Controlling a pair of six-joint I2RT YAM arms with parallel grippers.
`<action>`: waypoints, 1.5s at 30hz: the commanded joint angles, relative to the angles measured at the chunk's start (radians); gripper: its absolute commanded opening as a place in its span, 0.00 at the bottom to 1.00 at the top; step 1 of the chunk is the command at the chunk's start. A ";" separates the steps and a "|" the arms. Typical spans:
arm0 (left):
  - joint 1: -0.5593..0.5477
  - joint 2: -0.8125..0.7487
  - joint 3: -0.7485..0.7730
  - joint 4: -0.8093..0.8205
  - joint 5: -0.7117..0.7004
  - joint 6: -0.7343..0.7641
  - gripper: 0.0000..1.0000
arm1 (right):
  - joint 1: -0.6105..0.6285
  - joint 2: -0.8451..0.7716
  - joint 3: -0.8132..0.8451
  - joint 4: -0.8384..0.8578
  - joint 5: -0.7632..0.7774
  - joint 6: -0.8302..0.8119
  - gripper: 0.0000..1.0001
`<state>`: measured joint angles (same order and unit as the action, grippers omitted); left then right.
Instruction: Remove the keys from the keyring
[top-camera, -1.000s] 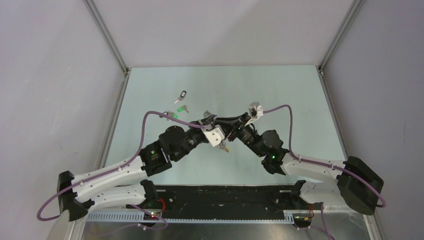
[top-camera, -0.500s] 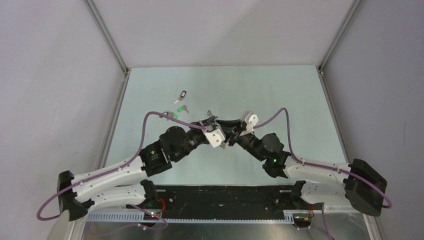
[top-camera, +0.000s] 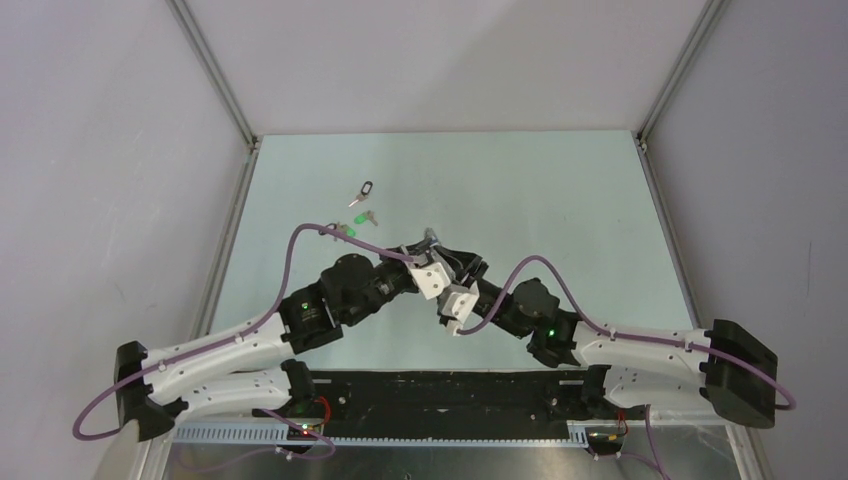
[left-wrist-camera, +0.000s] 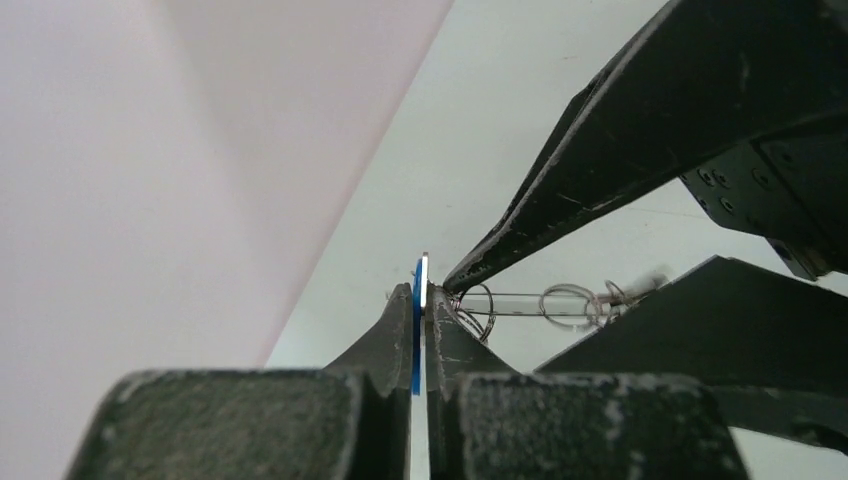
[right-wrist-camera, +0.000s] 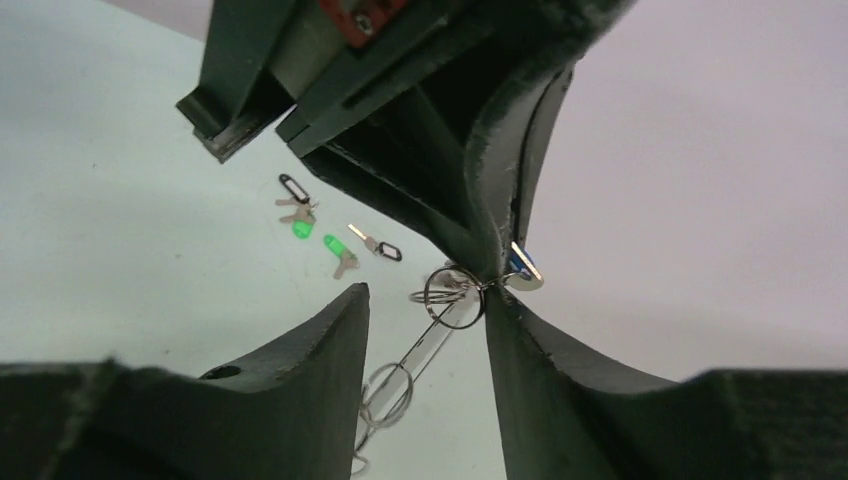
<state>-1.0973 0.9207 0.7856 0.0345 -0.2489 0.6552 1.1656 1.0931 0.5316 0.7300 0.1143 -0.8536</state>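
Observation:
My left gripper (left-wrist-camera: 420, 292) is shut on a blue-headed key (left-wrist-camera: 416, 350), seen edge-on between its fingers. The keyring (left-wrist-camera: 545, 304), a thin silvery wire loop with small split rings on it, hangs from that key and runs to the right. My right gripper (right-wrist-camera: 425, 290) is open, with the keyring (right-wrist-camera: 428, 340) between its fingers. Its right finger (right-wrist-camera: 560, 370) touches the small ring beside the left fingertips. In the top view both grippers meet at mid-table, left (top-camera: 432, 240) and right (top-camera: 456, 264).
Loose keys lie on the pale green table (top-camera: 560, 200) behind the left arm: a black-tagged one (top-camera: 364, 190) and two green-headed ones (top-camera: 358, 218). The right wrist view shows them too, with another black-tagged key (right-wrist-camera: 380, 245). Aluminium rails edge the table left and right.
My right wrist has rolled over and swung toward me and left, so its camera block moved from the far side of the meeting point to the near side. The left gripper has barely moved.

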 joint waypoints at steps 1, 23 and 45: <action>0.005 0.007 0.041 0.109 -0.022 0.019 0.00 | 0.014 -0.037 0.004 -0.046 -0.120 0.153 0.56; 0.005 0.008 0.050 0.108 -0.035 0.005 0.00 | -0.214 -0.079 0.002 0.043 -0.166 1.070 0.58; 0.003 0.037 0.104 0.045 -0.090 -0.043 0.00 | -0.147 -0.018 -0.047 0.156 0.024 0.994 0.54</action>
<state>-1.0962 0.9672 0.8345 0.0387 -0.3172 0.6323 1.0153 1.0496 0.4877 0.7952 0.0841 0.1562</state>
